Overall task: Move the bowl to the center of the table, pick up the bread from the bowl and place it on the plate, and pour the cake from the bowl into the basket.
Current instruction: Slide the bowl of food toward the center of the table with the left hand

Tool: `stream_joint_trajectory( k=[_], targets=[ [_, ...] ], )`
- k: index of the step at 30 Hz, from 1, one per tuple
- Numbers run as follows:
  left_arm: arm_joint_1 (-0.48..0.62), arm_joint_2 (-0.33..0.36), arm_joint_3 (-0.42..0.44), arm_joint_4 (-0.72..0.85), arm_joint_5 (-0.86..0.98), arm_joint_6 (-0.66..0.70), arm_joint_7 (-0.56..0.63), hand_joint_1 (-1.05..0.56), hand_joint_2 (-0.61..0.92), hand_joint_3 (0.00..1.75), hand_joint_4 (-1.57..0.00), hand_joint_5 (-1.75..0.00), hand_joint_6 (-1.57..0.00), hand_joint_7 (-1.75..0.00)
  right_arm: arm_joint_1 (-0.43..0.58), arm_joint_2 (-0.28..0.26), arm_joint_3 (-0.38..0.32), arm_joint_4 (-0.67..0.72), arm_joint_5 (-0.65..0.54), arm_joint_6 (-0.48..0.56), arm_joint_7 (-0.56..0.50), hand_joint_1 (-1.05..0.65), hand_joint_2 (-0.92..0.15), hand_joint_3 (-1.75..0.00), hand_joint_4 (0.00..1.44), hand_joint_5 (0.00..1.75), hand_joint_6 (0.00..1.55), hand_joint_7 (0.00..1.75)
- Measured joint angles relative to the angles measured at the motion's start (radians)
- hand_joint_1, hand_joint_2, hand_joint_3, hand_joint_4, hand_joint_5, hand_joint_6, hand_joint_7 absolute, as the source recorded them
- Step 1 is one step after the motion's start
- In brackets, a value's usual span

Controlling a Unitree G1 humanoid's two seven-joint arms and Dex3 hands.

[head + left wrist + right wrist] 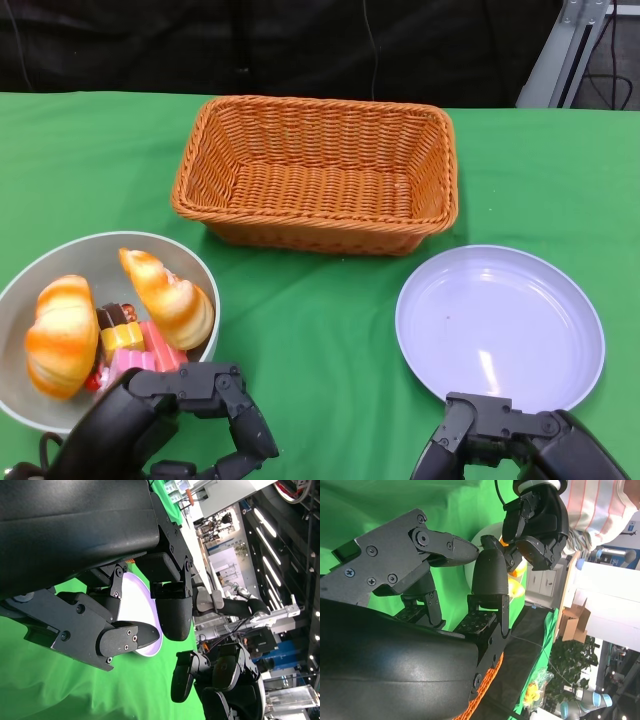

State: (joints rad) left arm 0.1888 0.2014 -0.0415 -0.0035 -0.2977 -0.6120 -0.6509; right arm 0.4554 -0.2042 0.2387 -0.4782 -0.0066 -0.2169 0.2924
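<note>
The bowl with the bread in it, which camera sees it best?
The head view: the bowl shows almost whole from above at the lower left, with bread and cake inside. The right wrist view catches only a pale sliver of it behind the fingers. The left wrist view doesn't show it.

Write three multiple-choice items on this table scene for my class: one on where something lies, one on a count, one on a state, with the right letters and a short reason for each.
1. Where is the bowl?
A. at the table's near left
B. inside the basket
C. on the plate

2. How many bread pieces lie in the bowl?
A. none
B. two
C. five

3. What does the basket hold?
A. the cake
B. a bread
C. nothing

Key: 1 A, the bowl sits by the left hand. 2 B, bread and bread flank the cake. 3 C, only bare wicker shows inside the basket; the plate is bare too.
</note>
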Motion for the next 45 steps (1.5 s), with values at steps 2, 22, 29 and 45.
stream_joint_trajectory(
  k=[2,22,29,45],
  targets=[
    [0.0,0.0,-0.001,0.0,0.002,-0.001,0.0,-0.15,0.67,0.66,-0.72,-1.47,-0.81,-1.07,0.001,0.0,0.0,0.0,0.0,0.0,0.0,-0.29,-0.58,-0.75,0.77,1.51,0.76,1.19],
    [0.0,-0.001,-0.008,0.005,0.006,-0.006,0.0,-0.15,0.64,0.72,-0.71,-1.47,-0.8,-1.07,0.002,-0.001,0.001,0.0,-0.003,0.005,0.0,-0.29,-0.58,-0.75,0.78,1.51,0.78,1.17],
    [0.0,-0.001,-0.007,0.008,0.006,-0.009,0.0,-0.16,0.64,0.72,-0.71,-1.48,-0.79,-1.08,0.001,-0.001,0.002,0.003,-0.003,0.004,0.0,-0.3,-0.58,-0.74,0.78,1.5,0.78,1.17],
    [-0.011,0.023,0.022,-0.021,-0.044,0.0,-0.012,-0.27,0.87,0.27,-0.73,-1.34,-0.82,-0.93,0.0,0.001,0.016,0.004,-0.016,0.01,-0.016,-0.26,-0.57,-0.76,0.77,1.5,0.77,1.16]
  ],
)
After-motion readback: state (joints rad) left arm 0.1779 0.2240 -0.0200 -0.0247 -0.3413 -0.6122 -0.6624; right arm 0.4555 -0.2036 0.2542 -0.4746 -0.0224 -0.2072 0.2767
